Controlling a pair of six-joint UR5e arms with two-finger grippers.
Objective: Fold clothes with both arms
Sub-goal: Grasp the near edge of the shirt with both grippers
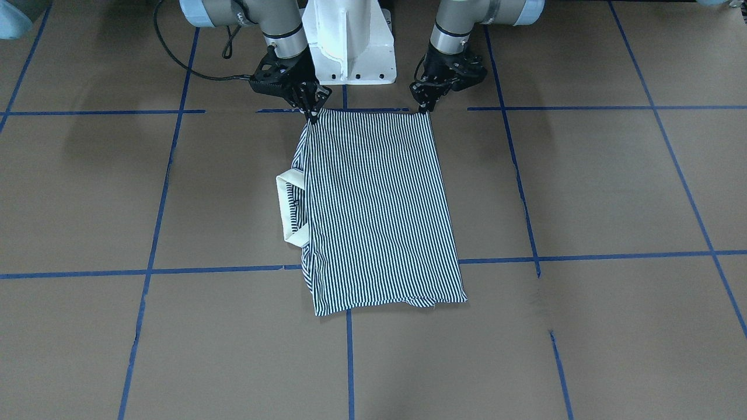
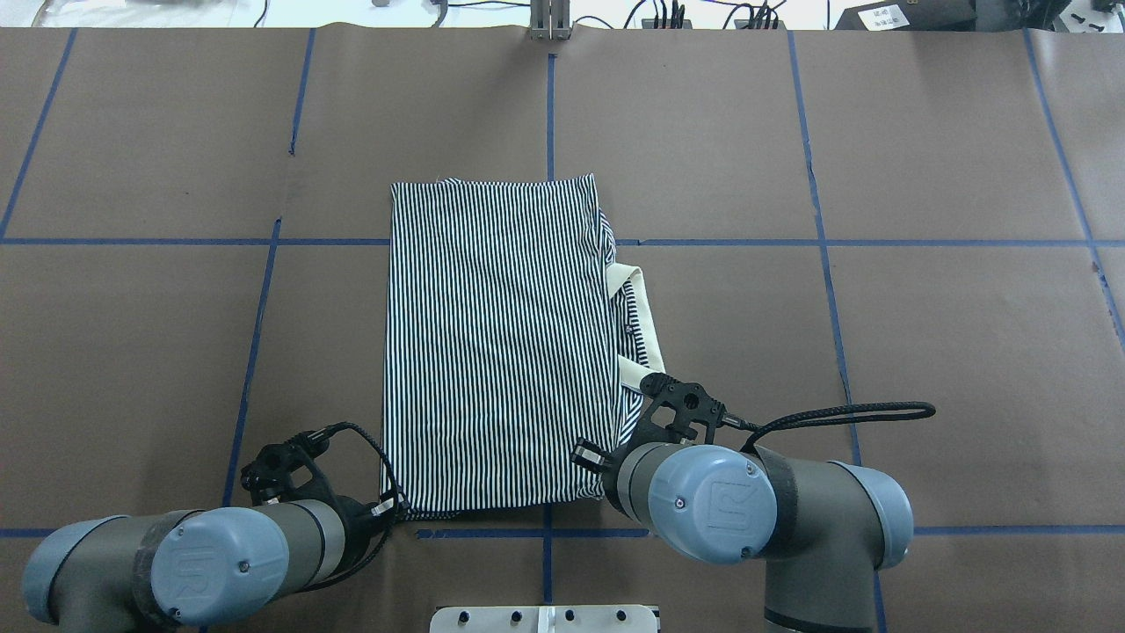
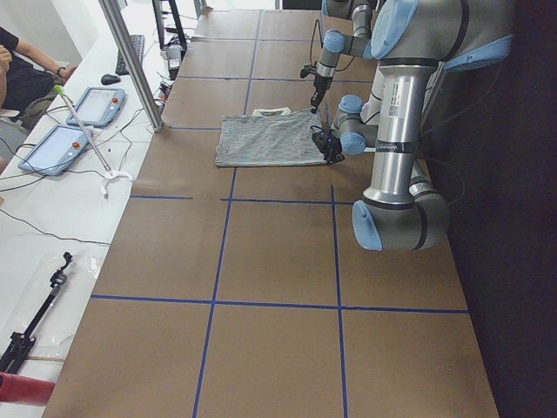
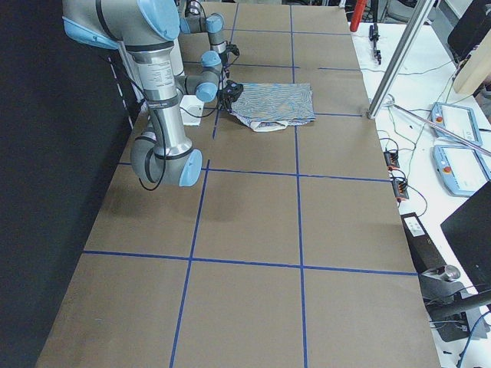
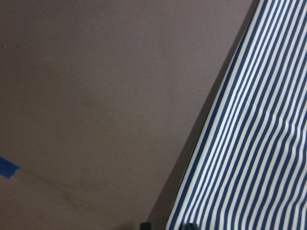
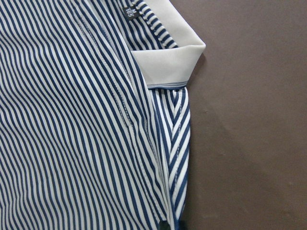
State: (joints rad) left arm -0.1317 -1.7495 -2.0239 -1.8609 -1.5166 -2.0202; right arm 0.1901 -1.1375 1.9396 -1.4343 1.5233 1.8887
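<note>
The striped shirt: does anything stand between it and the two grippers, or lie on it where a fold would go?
Nothing visible does. The left gripper is still closing on a corner of the striped shirt on its robot-side edge, the right gripper pinches the other, and no object lies on the cloth.

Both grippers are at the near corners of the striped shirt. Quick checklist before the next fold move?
1. Left gripper on its corner of the navy-and-white striped polo shirt: not yet, fingers still closing at the near hem corner.
2. Right gripper on the other near corner: ok, closed at the collar-side corner.
3. How much fabric the right pinch holds: cannot tell, the wrist views show only the fingertips' edge.
4. Shirt flat: ok, it lies as a neat rectangle, with only a slight ripple at the far edge.
5. Plain cream collar tucked in: not ok, it sticks out past the side edge.
6. Black cable at the right wrist clear of the fabric: ok, it loops away from the shirt.
</note>
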